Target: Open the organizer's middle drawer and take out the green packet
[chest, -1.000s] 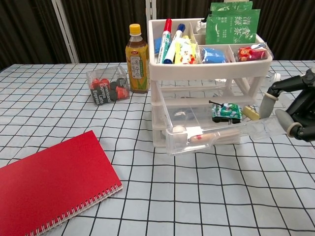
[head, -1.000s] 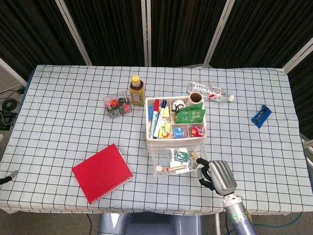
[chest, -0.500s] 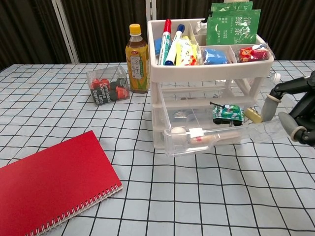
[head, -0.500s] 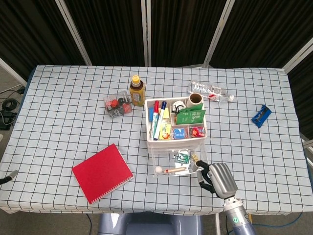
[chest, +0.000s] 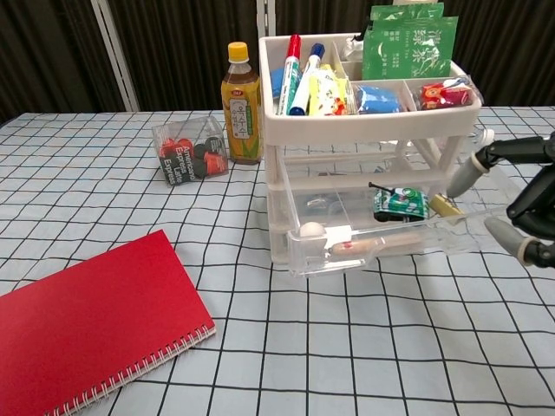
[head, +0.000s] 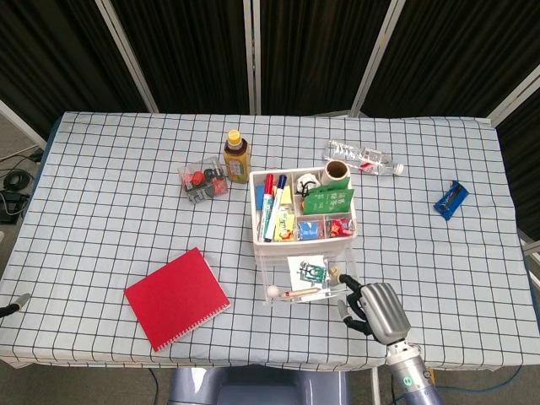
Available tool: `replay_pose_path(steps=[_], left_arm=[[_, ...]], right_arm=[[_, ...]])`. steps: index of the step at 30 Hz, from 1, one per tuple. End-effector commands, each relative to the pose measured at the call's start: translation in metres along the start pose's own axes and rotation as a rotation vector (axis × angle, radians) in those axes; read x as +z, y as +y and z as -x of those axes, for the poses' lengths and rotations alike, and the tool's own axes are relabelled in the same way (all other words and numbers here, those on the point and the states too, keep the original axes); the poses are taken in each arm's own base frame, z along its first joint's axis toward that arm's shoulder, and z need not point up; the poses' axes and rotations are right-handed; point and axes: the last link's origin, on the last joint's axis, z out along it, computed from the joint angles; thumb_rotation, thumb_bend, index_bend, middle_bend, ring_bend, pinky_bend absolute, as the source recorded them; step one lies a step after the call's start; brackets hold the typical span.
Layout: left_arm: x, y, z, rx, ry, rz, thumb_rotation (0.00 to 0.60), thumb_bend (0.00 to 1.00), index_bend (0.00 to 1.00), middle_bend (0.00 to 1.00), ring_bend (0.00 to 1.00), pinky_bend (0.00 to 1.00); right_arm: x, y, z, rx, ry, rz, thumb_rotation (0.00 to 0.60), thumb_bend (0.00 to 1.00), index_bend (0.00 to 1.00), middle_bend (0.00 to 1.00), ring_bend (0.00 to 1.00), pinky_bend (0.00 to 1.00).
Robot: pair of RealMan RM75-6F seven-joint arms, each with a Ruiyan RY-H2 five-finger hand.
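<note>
The white organizer [head: 304, 245] [chest: 364, 130] stands mid-table with one clear drawer [chest: 390, 238] [head: 305, 283] pulled out toward me. Inside the drawer lies a small green packet [chest: 399, 201] [head: 314, 271], beside a pen-like stick and a white ball. My right hand [head: 375, 310] [chest: 520, 204] is at the drawer's right front corner. Its fingers [chest: 466, 172] straddle the front wall but do not hold it. Larger green packets [chest: 409, 43] stand in the top tray. Only a grey tip of my left hand [head: 12, 307] shows at the left edge.
A red notebook [head: 176, 298] [chest: 91, 325] lies front left. A tea bottle [head: 236, 155] and a clear box of small items [head: 204, 180] stand left of the organizer. Behind it lies a water bottle [head: 364, 157], with a blue object [head: 450, 200] at far right.
The drawer is about where it was, but my right hand has opened a little. The hand's upper finger now stands higher above the drawer's corner.
</note>
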Motion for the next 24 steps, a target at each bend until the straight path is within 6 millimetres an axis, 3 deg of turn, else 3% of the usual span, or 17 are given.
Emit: replay_pose_path(steps=[1,5,12,19,24], left_arm=[[0.0,0.0,0.0,0.0,0.001,0.0,0.6,0.06,0.0,0.0,0.0,0.0],[0.0,0.001,0.0,0.001,0.0,0.002,0.6,0.06,0.0,0.0,0.0,0.0],[0.0,0.0,0.0,0.0,0.002,0.0,0.6,0.06,0.0,0.0,0.0,0.0],[-0.001,0.001,-0.001,0.001,0.007,0.003,0.6,0.06,0.0,0.0,0.0,0.0],[-0.002,0.001,-0.002,0.001,0.013,0.004,0.6,0.06,0.0,0.0,0.0,0.0]], right_arm=[[-0.001,0.0,-0.001,-0.002,0.001,-0.002,0.6,0.4,0.28,0.95,0.94,0.76],[-0.004,-0.001,-0.004,-0.011,0.016,-0.015,0.6,0.41,0.22,0.95,0.94,0.76],[-0.006,-0.01,-0.025,-0.008,0.089,-0.045,0.6,0.39,0.22,0.95,0.94,0.76],[0.004,-0.02,-0.055,-0.033,0.11,-0.03,0.6,0.31,0.36,0.96,0.95,0.76],[0.017,-0.036,-0.065,-0.087,0.068,-0.027,0.6,0.27,0.45,0.99,0.97,0.77]])
